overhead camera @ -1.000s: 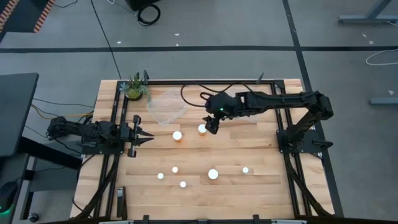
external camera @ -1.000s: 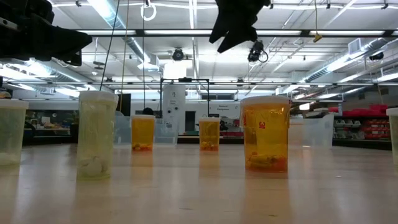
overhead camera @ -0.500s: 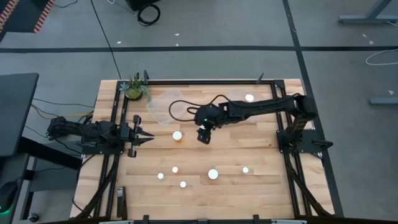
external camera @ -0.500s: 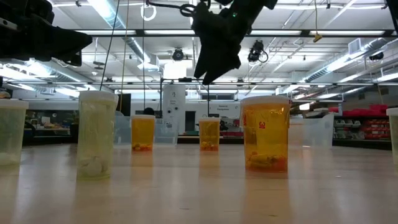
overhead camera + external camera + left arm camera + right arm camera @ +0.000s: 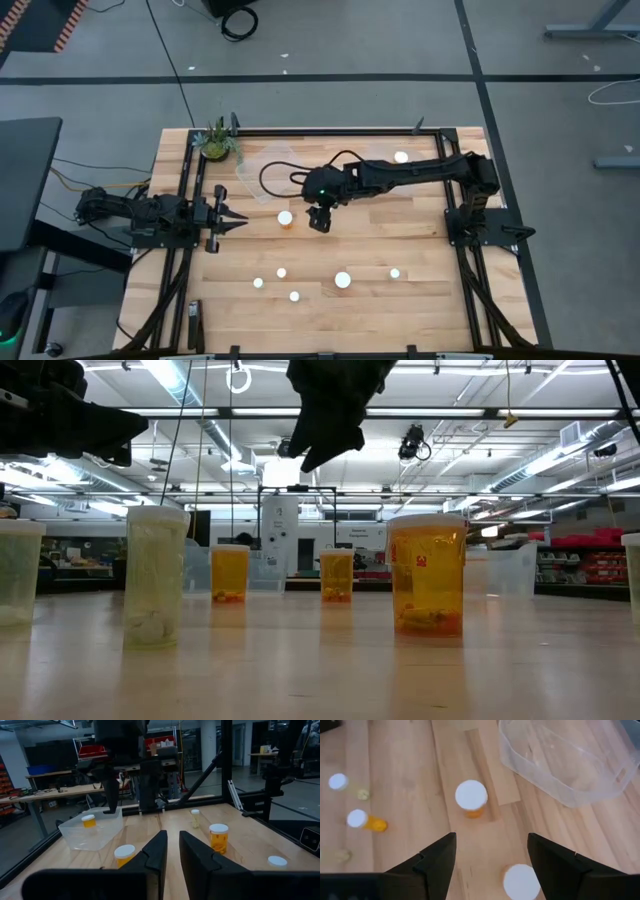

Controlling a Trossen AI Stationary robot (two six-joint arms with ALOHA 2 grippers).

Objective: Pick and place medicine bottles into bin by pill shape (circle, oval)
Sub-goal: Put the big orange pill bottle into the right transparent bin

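Several medicine bottles, amber with white caps, stand upright on the wooden table (image 5: pixel 430 300). My right gripper (image 5: pixel 318 218) hangs open above the table's middle, slanting down, clear of everything. In the right wrist view one white cap (image 5: pixel 521 881) lies below, between its fingers, and a second bottle (image 5: pixel 471 797) stands beyond it. That second bottle (image 5: pixel 285 217) shows just left of the gripper in the high view. Another bottle (image 5: pixel 89 821) sits inside a clear bin (image 5: pixel 100 837). My left gripper (image 5: pixel 240 218) rests slightly open and level at the table's left side.
A clear bin (image 5: pixel 265 172) holding no bottle sits far left of centre beside a small potted plant (image 5: pixel 215 143). Smaller bottles (image 5: pixel 281 272) and a wide one (image 5: pixel 343 279) stand in the near half. A black cable (image 5: pixel 285 170) loops behind the right arm.
My right gripper has travelled toward the table's left and near edges and come down a little, staying open. In the high view it now covers the bottle that stood at its tip. The arm's move has uncovered a bottle at the far right.
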